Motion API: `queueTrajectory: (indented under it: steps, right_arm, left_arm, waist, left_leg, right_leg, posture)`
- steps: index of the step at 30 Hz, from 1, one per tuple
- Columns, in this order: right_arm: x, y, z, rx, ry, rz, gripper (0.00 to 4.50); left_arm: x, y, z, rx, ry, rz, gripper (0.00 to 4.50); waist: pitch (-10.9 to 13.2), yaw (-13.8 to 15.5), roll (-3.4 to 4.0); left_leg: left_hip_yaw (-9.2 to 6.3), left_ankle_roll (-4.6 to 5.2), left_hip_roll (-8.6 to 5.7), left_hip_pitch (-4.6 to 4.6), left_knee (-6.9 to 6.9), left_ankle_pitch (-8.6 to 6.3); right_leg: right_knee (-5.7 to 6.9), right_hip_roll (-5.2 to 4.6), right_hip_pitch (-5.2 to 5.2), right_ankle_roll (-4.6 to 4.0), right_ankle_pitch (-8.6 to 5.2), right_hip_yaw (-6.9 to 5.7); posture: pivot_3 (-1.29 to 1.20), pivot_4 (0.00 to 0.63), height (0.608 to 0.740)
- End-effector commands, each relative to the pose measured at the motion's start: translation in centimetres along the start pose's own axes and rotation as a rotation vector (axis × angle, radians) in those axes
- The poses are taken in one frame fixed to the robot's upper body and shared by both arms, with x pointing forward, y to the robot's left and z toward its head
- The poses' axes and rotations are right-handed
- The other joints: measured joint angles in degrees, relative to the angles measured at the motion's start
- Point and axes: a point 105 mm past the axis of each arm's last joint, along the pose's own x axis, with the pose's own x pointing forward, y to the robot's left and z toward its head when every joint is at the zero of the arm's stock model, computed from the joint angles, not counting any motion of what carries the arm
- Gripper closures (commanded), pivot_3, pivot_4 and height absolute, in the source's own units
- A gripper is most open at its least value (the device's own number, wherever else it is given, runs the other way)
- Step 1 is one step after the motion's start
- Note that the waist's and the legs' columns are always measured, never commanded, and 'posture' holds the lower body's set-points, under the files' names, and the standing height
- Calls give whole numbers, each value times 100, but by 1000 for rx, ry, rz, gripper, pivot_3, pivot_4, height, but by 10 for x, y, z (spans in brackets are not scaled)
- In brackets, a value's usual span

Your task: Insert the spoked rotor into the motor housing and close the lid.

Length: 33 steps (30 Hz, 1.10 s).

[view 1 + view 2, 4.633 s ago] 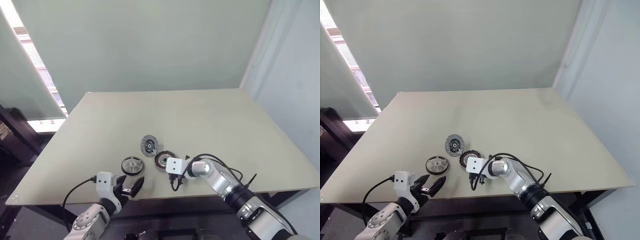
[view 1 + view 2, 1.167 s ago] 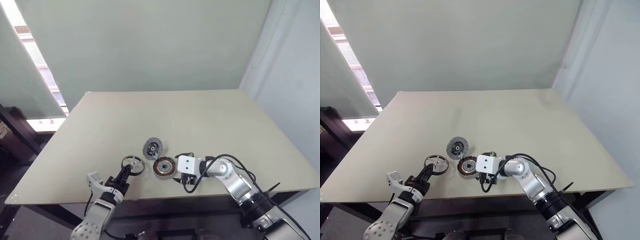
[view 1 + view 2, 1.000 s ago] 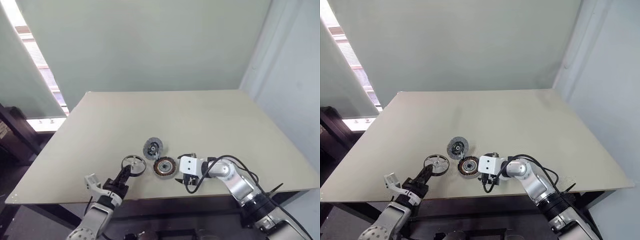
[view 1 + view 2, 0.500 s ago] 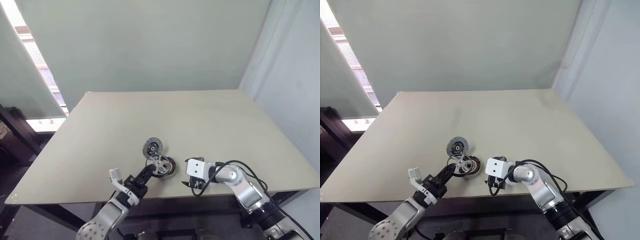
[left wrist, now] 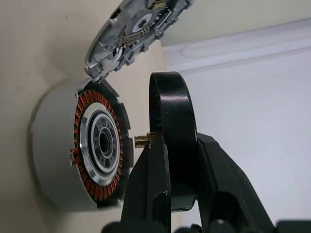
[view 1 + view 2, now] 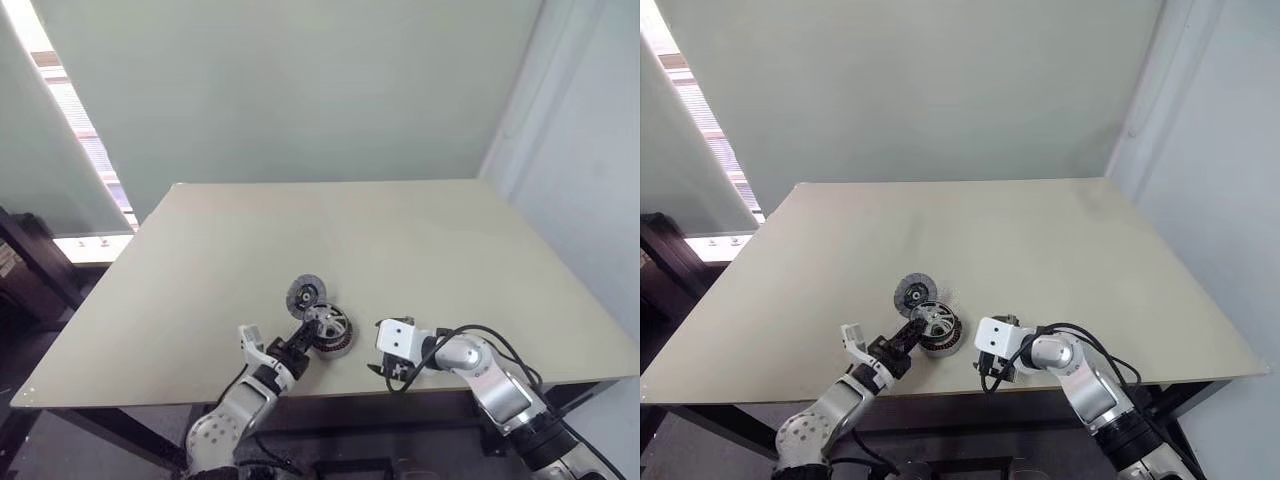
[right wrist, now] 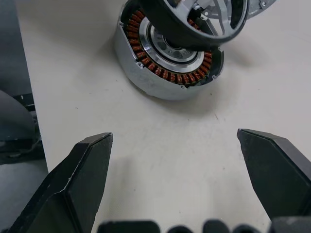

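Fingers on the left gripper (image 5: pixel 182 194) are pinching the rim of the spoked rotor (image 5: pixel 170 141), holding it edge-on right above the motor housing (image 7: pixel 167 58), which is sitting on the worktop (image 6: pixel 420 250) near the front edge. So the rotor is hovering just over the copper windings, not seated yet as far as I can tell. Right gripper (image 7: pixel 182 182) is hanging spread wide open just beside the housing, gripping nothing. The lid (image 6: pixel 304 294) is lying just behind the housing, looks like it's touching or nearly touching it. For doing this bit well, I'm thinking the little brass shaft poking out of the rotor hub needs lining up with the housing's centre bore first, then levelling the rotor flat before lowering. Going in tilted is probably asking for it to jam on the windings.
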Motion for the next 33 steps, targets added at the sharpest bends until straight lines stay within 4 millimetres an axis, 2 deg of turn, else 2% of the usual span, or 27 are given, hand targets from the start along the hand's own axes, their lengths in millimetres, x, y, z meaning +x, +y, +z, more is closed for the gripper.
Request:
queueTrajectory:
  steps: [1, 16, 31, 33]
  right_arm:
    - [-7, -10, 11, -23, -32, -43, 0]
    - [-9, -7, 9, -8, -19, -52, 0]
    - [-8, -10, 9, -7, -20, -65, 0]
    - [-8, -10, 9, -10, -18, -67, 0]
  left_arm:
    - [9, -10, -1, 25, 14, -46, 4188]
    - [8, 7, 0, 58, -8, 32, 4188]
    - [17, 18, -2, 83, 17, 88, 4188]
    - [17, 18, -2, 94, 25, 94, 3424]
  waist:
    - [0, 0, 0]
    - [1, -3, -2]
    - [1, -1, -3]
    - [2, -1, -3]
  left_leg:
    - [0, 0, 0, 0, 0, 0]
    - [0, 1, 0, 0, -4, 0]
    - [-1, 0, 0, 1, 3, 0]
    - [-1, -1, 0, 1, 5, -1]
  right_leg:
    - [0, 0, 0, 0, 0, 0]
    - [0, 0, -1, 0, 0, 0]
    - [-1, -1, -2, 0, 0, -1]
    - [-1, -1, -2, 0, 0, -1]
  posture:
    - [0, 0, 740]
    - [0, 0, 740]
    - [0, 0, 740]
    - [0, 0, 740]
